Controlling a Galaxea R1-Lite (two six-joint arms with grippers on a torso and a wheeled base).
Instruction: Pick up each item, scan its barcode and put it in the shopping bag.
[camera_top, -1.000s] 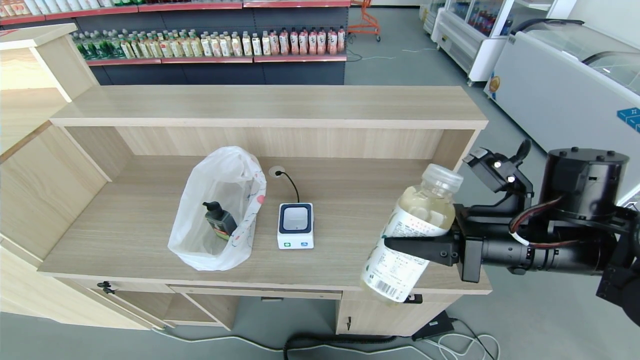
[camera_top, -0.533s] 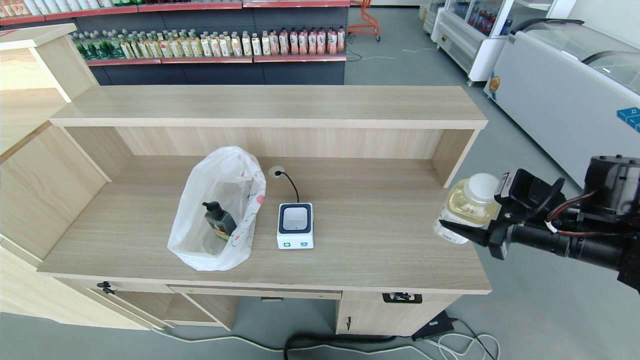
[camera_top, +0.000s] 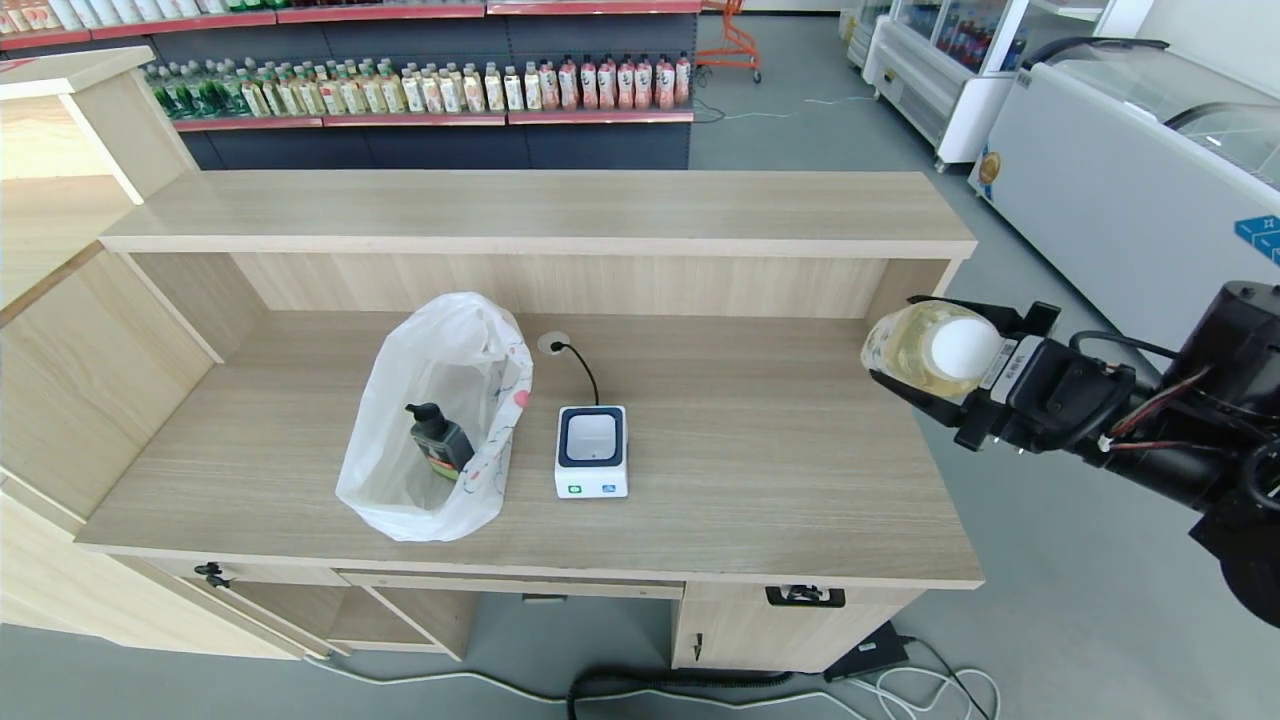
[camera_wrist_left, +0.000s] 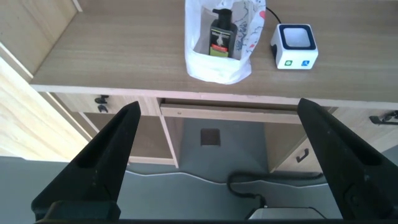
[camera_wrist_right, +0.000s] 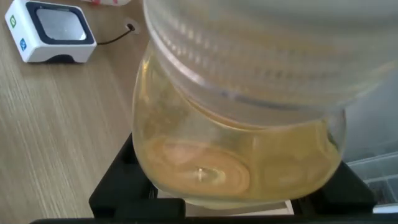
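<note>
A clear bottle (camera_top: 915, 350) of pale yellow liquid with a white cap (camera_top: 965, 348) is held just off the counter's right end, cap turned toward the head camera. My right gripper (camera_top: 900, 345) is shut on it, and its body (camera_wrist_right: 236, 143) looms close in the right wrist view. The white shopping bag (camera_top: 440, 420) stands open at the counter's left-middle with a dark pump bottle (camera_top: 438, 440) inside. The white scanner (camera_top: 592, 450) sits just right of the bag. My left gripper (camera_wrist_left: 219, 109) is open, low in front of the counter, looking at the bag (camera_wrist_left: 217, 62) and scanner (camera_wrist_left: 297, 45).
The wooden counter (camera_top: 760, 480) has a raised back ledge (camera_top: 540, 210) and side walls. A cable (camera_top: 580, 370) runs from the scanner to a hole behind it. Freezers (camera_top: 1120, 170) stand to the right; cables (camera_top: 700, 685) lie on the floor in front.
The right arm swung the bottle from over the counter's front right corner out past the right edge, then back. The bottle turned until its cap faces the head camera.
</note>
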